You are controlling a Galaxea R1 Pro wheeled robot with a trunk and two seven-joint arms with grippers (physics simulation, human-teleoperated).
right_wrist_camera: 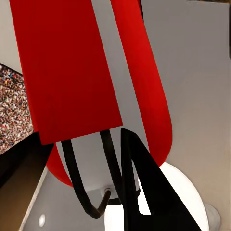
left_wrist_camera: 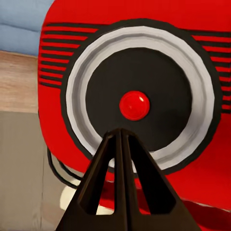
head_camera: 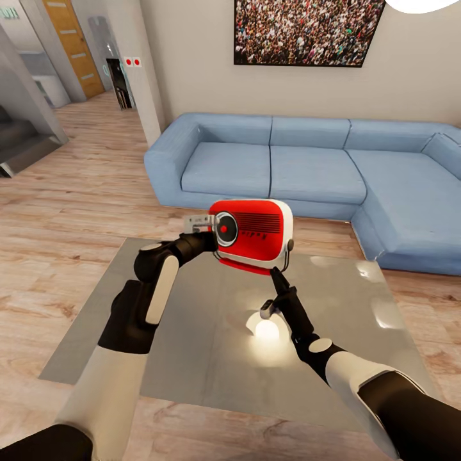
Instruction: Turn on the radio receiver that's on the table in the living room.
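Red-cased, the radio receiver is seen just above the grey table, its handle pinched by the right gripper, apparently to steady it. The left gripper, jaws closed together and empty, is aimed at the dial's red centre button, seemingly for pressing. Beyond stands the blue sofa.

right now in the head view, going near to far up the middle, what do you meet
table → right fingers → radio → sofa → crowd picture
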